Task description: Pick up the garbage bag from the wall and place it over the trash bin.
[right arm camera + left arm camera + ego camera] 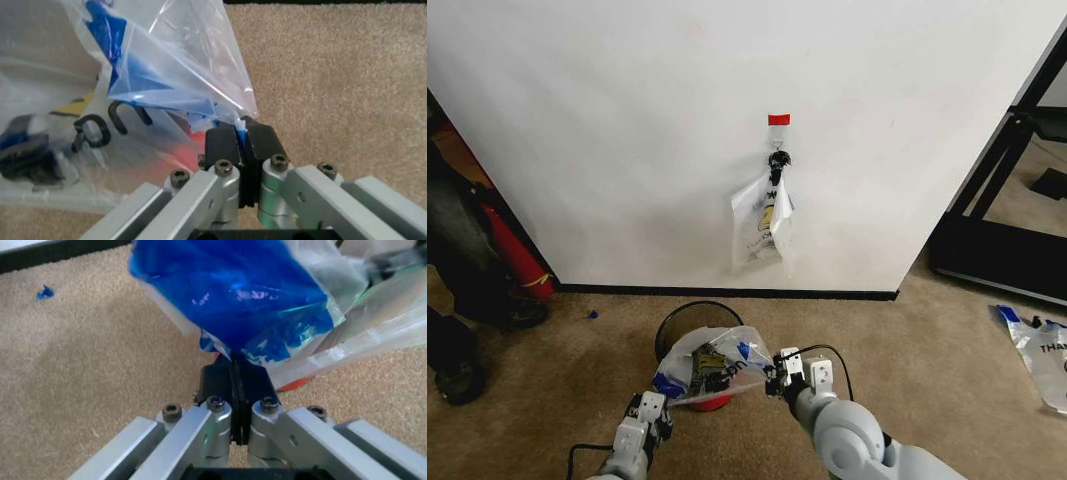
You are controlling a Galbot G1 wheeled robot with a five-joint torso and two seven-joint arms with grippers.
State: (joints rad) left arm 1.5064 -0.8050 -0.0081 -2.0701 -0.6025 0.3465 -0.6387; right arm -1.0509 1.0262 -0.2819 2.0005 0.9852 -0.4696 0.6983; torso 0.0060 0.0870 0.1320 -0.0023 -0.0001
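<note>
The garbage bag point(714, 362), see-through with blue edges and dark print, is stretched between both grippers over the near side of the trash bin point(689, 312). The bin's black rim shows behind the bag and its red outside point(711, 404) below it. My left gripper point(665, 392) is shut on a blue handle of the garbage bag point(233, 295), fingers pressed together at my left gripper point(233, 371). My right gripper point(777, 380) pinches the opposite edge of the garbage bag point(173, 65), closed at my right gripper point(244, 131). Beyond stands the white wall point(627, 120).
More printed bags point(762, 228) hang from a black hook point(778, 158) under a red tape strip point(778, 119). Another bag point(1039, 350) lies flat on the carpet at right. A black frame point(992, 190) stands right; a red cylinder point(515, 258) and a person in dark trousers stand left.
</note>
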